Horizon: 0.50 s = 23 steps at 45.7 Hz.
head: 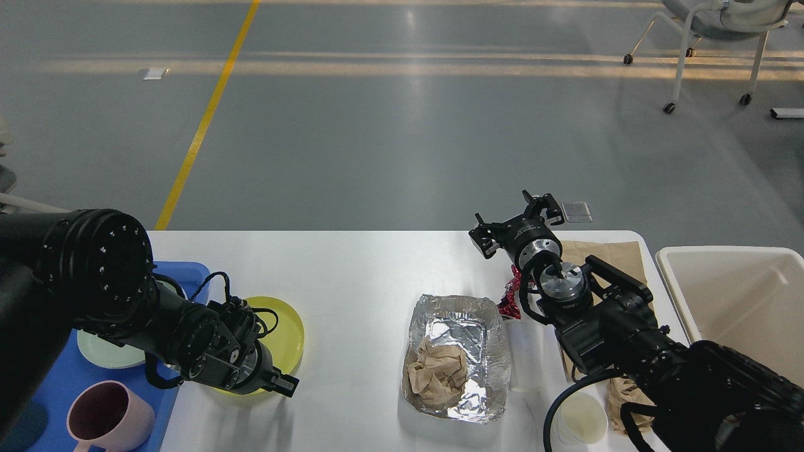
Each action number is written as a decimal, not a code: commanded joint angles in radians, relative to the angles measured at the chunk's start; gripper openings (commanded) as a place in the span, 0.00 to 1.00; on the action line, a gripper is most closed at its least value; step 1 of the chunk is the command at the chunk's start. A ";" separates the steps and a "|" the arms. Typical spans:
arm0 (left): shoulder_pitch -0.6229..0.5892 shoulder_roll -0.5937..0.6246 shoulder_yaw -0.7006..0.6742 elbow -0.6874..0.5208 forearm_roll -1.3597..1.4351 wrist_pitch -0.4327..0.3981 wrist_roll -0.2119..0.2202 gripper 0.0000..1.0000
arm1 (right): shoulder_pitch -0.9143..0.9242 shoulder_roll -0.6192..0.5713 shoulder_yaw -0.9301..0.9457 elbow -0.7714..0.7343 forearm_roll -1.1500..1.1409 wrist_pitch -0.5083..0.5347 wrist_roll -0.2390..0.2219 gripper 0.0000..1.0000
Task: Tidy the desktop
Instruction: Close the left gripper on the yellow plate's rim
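the large white glossy desktop (352, 270) is rigid and slick, so the light crumpled foil tray (457, 358) wants an edge grip; the right gripper (518, 220) spreads empty, the left gripper's (286, 384) state i cannot tell.

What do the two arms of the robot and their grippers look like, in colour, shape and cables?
Both arms are black, built of thick round segments. The left arm's large joint housing is dotted with small screws, and thin black cables loop beside the left gripper. The right arm shows a shiny silver metal disc at a joint, a thick black cable under it, and the black two-fingered right gripper.
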 commanded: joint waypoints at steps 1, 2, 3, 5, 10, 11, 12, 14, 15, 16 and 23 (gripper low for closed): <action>0.002 -0.001 0.002 0.000 0.001 -0.001 0.002 0.41 | 0.001 0.000 0.000 0.000 0.000 0.000 -0.001 1.00; 0.003 -0.001 0.002 0.000 0.001 -0.001 0.002 0.39 | 0.001 0.000 0.000 0.000 0.000 0.000 0.001 1.00; 0.003 -0.001 0.002 0.000 0.001 -0.002 0.002 0.38 | 0.001 0.000 0.000 0.000 0.000 0.000 -0.001 1.00; 0.005 -0.001 0.002 0.000 0.001 -0.002 0.002 0.35 | 0.001 0.000 0.000 0.000 0.000 0.000 0.001 1.00; 0.009 -0.001 0.000 0.000 0.001 -0.005 0.002 0.33 | 0.001 0.000 0.000 0.000 0.000 0.000 0.001 1.00; 0.009 -0.001 0.000 0.000 0.001 -0.005 0.002 0.32 | -0.001 0.000 0.000 0.000 0.000 0.000 -0.001 1.00; 0.009 -0.001 0.000 0.000 0.001 -0.008 0.002 0.31 | 0.001 0.000 0.000 0.000 0.000 0.000 -0.001 1.00; 0.009 -0.001 0.002 0.000 0.001 -0.010 0.003 0.28 | -0.001 0.000 -0.001 0.000 0.000 0.000 -0.001 1.00; 0.009 -0.001 0.002 0.000 0.001 -0.010 0.003 0.27 | 0.001 0.000 0.000 0.000 0.000 0.000 -0.001 1.00; 0.009 -0.001 0.002 0.000 0.001 -0.010 0.003 0.25 | 0.001 0.000 0.000 0.000 0.000 0.000 -0.001 1.00; 0.009 -0.001 0.002 0.000 0.001 -0.012 0.010 0.18 | 0.001 0.000 0.000 0.000 0.000 0.000 0.001 1.00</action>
